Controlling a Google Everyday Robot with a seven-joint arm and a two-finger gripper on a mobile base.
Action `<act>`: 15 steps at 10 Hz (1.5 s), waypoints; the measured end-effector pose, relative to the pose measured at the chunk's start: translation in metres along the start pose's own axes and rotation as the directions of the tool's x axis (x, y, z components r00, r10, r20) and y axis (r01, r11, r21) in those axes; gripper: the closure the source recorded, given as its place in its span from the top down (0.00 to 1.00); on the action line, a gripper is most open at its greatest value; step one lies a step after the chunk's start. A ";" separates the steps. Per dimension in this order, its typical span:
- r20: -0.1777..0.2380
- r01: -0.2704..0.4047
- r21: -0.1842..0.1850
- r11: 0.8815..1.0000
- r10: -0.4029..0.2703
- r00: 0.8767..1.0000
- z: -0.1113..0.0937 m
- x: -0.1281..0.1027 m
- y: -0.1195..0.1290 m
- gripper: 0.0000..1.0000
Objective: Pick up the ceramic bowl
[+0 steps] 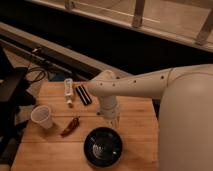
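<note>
- Black and shiny, the ceramic bowl sits the right way up on the wooden table, near the front edge.
- It is the biggest thing there, with rings inside it.
- The gripper hangs at the end of the white arm, pointing down, just past the far rim of the bowl.
- I cannot tell how far the claw is open. It does not look like it holds anything.
- I think the bowl is heavy and hard, and it would break if it fell.
- Its shiny skin looks slippery, so a weak pinch could slide off.
- The best place to grab is the rim, with one side of the claw inside the bowl and one side outside.
- A white cup and a small red thing sit to the side, apart from the bowl.
</note>
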 end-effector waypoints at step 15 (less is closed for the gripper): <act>-0.126 -0.030 -0.071 0.997 0.021 0.992 0.072 -0.010 -0.007 0.80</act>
